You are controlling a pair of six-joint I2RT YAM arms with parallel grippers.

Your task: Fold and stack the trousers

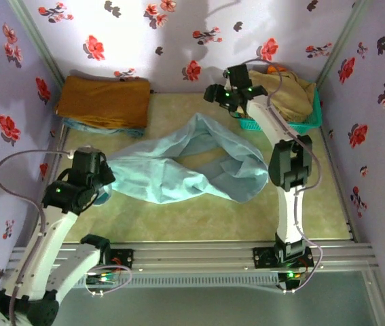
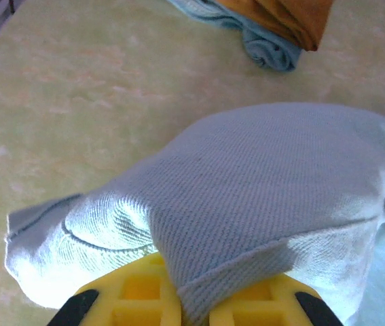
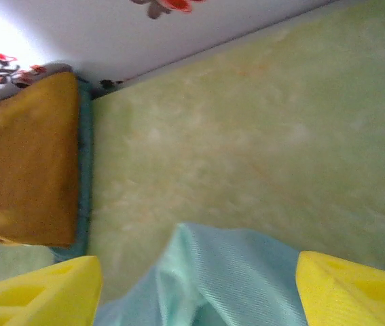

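The pale blue-grey trousers (image 1: 185, 166) lay crumpled in a loose loop across the middle of the table (image 1: 178, 224), their legs unsorted. The left gripper (image 1: 105, 182) appeared clamped on a fold at the near-left end, with twill draped over its yellow fingers (image 2: 138, 299). The right gripper (image 1: 231, 102) hovered at the far end, fingers spread wide and gripping nothing, the cloth below the gap. The fabric looked thin, light and limp, so it would likely sag and slide. Hem or waistband corners seemed the surest holds.
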